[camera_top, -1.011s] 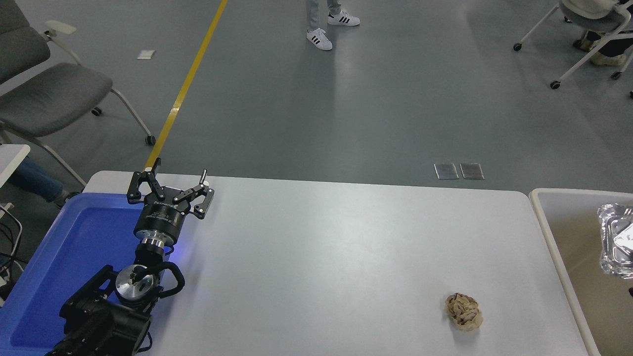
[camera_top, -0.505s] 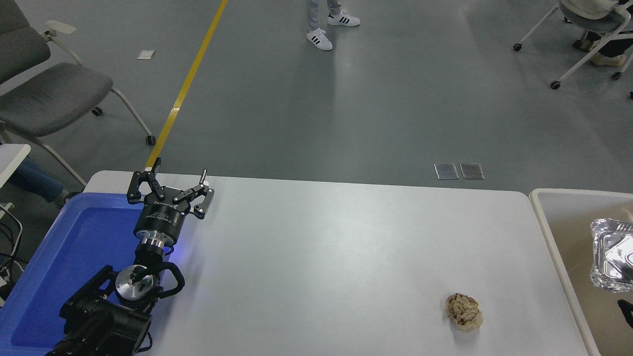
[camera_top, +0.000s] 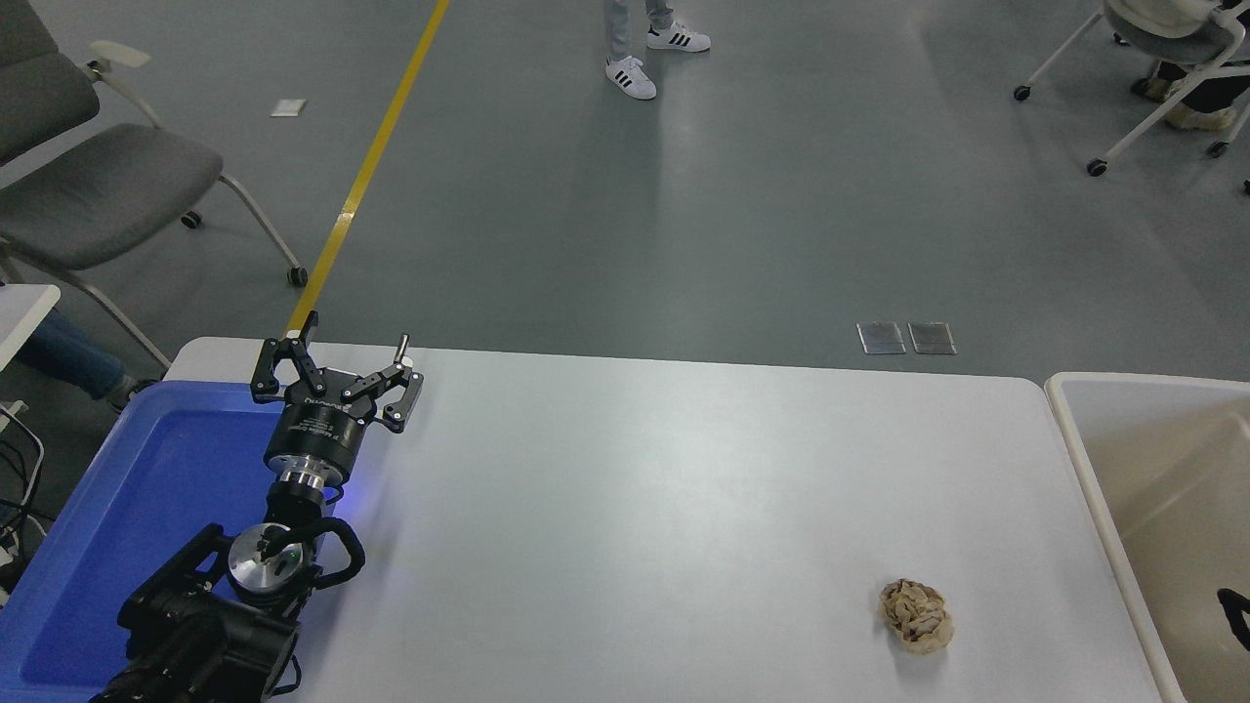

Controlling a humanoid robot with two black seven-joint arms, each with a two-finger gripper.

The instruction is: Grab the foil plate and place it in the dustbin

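I cannot see the foil plate anywhere. It is not on the white table (camera_top: 625, 488), and it does not show in the part of the dustbin (camera_top: 1086, 459) that I can see. The bin stands just off the right end of the table, and its inside looks bare and beige. The picture cuts off the bin's right side, so the plate may lie in there out of sight. I cannot tell which way its long side points.

A small black bit of the right gripper (camera_top: 1235, 617) shows low inside the bin, right at the picture's edge. Little of it shows, but it is letting go. The right arm is the one at the bin. I think the drop is done or nearly done, and the next thing is to lift that arm out without bumping the thick rim.

The left gripper (camera_top: 342, 363) is parked far away at the lower left, over the edge of the blue tray (camera_top: 146, 508). Its claw is spread wide and holds nothing.

The table top is smooth and flat. A tan lumpy ball (camera_top: 916, 615) sits near the right front, well apart from the bin.

Past the table is a grey floor with a yellow line (camera_top: 366, 171). There is a grey chair (camera_top: 98, 190) on the left, and a person's white shoes (camera_top: 631, 76) far back.
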